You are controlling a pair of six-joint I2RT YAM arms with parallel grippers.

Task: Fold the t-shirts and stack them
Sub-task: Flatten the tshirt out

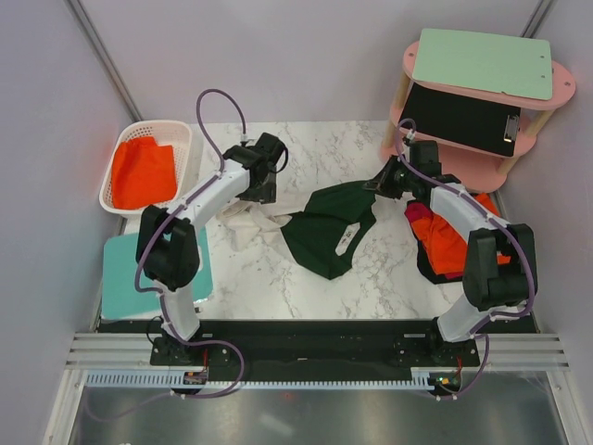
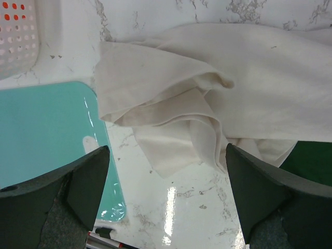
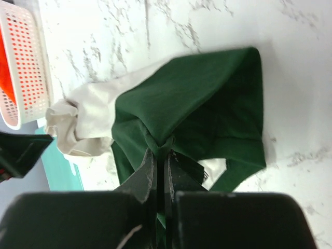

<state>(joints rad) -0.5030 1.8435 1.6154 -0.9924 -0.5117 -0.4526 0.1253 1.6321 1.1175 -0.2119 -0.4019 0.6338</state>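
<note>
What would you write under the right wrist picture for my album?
Right gripper pinches a bunched dark green t-shirt lying partly over a cream-white t-shirt on the marble table.

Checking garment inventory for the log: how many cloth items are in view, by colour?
Orange: 2, the basket cloth and the right-edge cloth
Dark green: 1, the green t-shirt
Cream-white: 1, the white t-shirt
Crimson and black: at least 1, in the right-edge pile
Total: at least 5
</note>
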